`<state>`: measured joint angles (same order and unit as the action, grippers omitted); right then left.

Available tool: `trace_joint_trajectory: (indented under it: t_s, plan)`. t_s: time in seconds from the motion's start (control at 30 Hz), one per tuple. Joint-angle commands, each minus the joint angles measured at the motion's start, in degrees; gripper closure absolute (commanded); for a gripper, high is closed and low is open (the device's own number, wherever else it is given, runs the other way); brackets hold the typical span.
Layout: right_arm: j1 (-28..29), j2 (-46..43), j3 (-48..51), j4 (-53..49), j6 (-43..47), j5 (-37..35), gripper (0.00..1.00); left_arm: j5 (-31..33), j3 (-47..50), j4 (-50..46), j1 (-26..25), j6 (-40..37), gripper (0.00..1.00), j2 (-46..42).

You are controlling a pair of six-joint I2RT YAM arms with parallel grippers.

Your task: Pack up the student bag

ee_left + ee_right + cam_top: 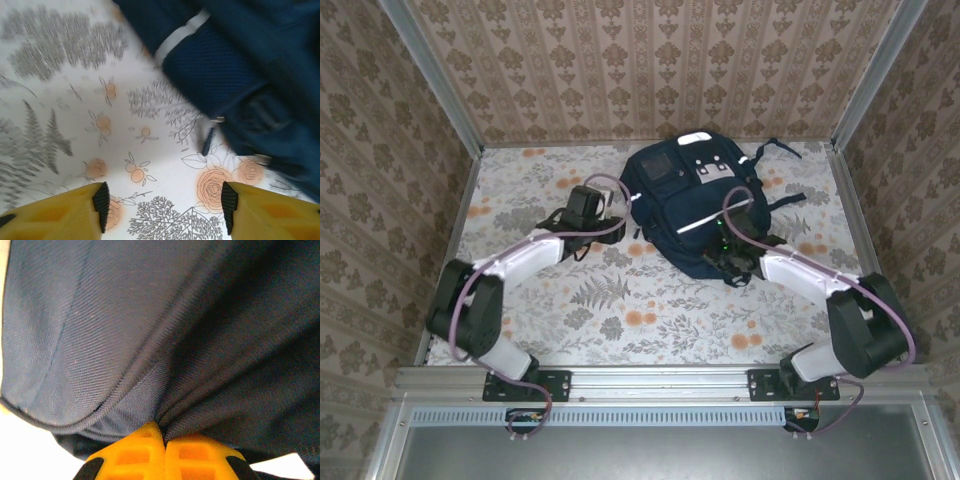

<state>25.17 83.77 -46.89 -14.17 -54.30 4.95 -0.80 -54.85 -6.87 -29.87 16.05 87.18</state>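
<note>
left gripper (pixel 165 200): fingers spread, nothing between them, low over the floral desk (pixel 75 125) | student bag (pixel 685 195): just beside it on the right, lying far-centre on the desk | right gripper (pixel 162 432): fingers pressed together, pinching a fold of navy fabric at the student bag's near right edge

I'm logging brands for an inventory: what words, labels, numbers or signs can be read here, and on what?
None can be read.
Grey-white patch on the student bag: small dark marks, too small to read.
Table cover and wallpaper: floral patterns, no lettering.
</note>
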Motion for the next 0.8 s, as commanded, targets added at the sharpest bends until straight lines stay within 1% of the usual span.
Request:
trace_joint_trajectory:
  t_s: [0.0,0.13,0.17,0.23,0.3,0.33,0.4,0.47,0.5,0.57,0.63,0.67,0.7,0.73,0.77]
  plan:
    - [5.7,6.2,-5.2,0.2,8.2,11.0,1.0,0.3,1.4,0.3,1.2,0.9,0.0,-7.0]
    - [14.3,11.8,-11.2,3.3,10.0,16.1,1.0,0.3,2.5,-1.5,3.3,1.1,0.0,-14.1]
    - [16.1,12.3,-12.9,3.1,10.9,15.7,1.0,0.4,2.9,-1.6,5.4,0.9,0.0,-15.6]
    - [18.6,12.6,-16.3,-1.1,12.3,11.5,1.0,1.5,3.3,-2.5,7.1,0.8,0.0,-18.2]
    - [18.0,11.3,-15.7,-1.7,11.7,9.3,1.0,4.1,3.6,-3.5,8.1,1.0,0.0,-20.0]
    - [17.7,10.1,-15.0,-1.7,11.7,8.5,0.96,5.9,3.5,-4.2,8.4,1.2,0.0,-20.7]
    - [17.6,8.1,-14.5,-3.1,13.2,8.0,0.72,6.5,4.1,-3.4,9.2,-0.2,0.0,-22.2]
    - [17.7,5.1,-13.3,-5.2,14.0,7.4,0.44,4.3,4.9,-1.7,10.5,-2.0,0.0,-23.5]
    - [17.7,2.8,-11.9,-5.0,15.2,7.3,0.02,3.1,5.3,-1.0,11.6,-2.5,0.0,-23.9]
    - [17.7,-3.0,-9.2,-4.4,17.4,4.8,0.0,2.8,6.8,1.8,12.9,-5.3,0.0,-24.2]
    - [17.5,-10.1,-8.3,-5.6,19.9,-1.3,0.0,5.1,10.0,7.3,12.9,-11.9,0.0,-24.7]
    - [17.2,-12.4,-8.7,-6.7,20.4,-5.9,0.0,6.9,11.8,10.1,13.0,-14.7,0.0,-24.8]
    - [16.7,-15.2,-9.2,-8.3,20.7,-12.5,0.0,8.3,14.0,13.3,13.5,-17.2,0.0,-25.0]
    - [16.2,-17.9,-8.7,-7.5,23.3,-19.3,0.0,9.1,16.2,16.7,14.8,-19.1,0.0,-25.1]
    - [15.7,-20.3,-7.1,-4.2,27.4,-23.7,0.0,9.1,17.9,18.9,16.3,-20.3,0.0,-25.1]
